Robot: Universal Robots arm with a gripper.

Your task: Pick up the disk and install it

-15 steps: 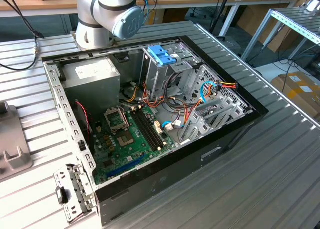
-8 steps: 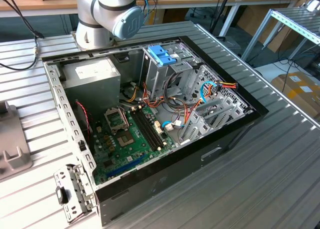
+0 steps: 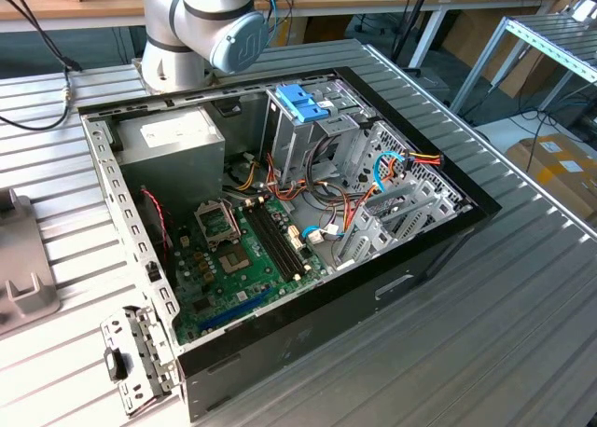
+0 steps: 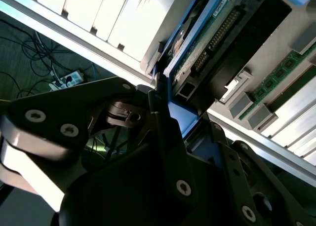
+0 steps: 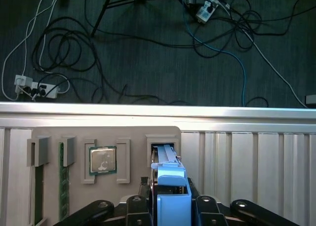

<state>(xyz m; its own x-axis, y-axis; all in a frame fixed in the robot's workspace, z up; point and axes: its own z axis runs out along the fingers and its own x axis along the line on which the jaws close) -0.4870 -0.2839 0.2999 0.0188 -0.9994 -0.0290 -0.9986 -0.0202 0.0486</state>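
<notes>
1. Pinching the disk (image 5: 170,179) from either side, the gripper (image 5: 169,196) sits closest to the lens in the first wrist view, with its black jaws pressed against the light blue carrier rails.
2. In the second wrist view, one finger (image 4: 159,112) lies flat against the disk's blue rail. The drive's green circuit board and black connector show just past it.
3. The disk stands on edge, and its far end is in a slot of the grey parts tray (image 5: 133,137).
4. Just beside that slot, the tray holds a processor chip (image 5: 102,161) in a square recess. Further along the tray, a memory stick (image 5: 63,181) stands in a narrow groove.
5. The tray rests on a ribbed metal table (image 5: 247,157), near its edge.
6. Beyond the tray and the table edge is a dark floor with loose cables (image 5: 69,48) and a power strip (image 5: 37,85).
7. The exterior view shows an open computer case (image 3: 373,287) with a blue bracket (image 3: 303,103) atop its drive cage. In that view the case lies to the right of the tray.
</notes>
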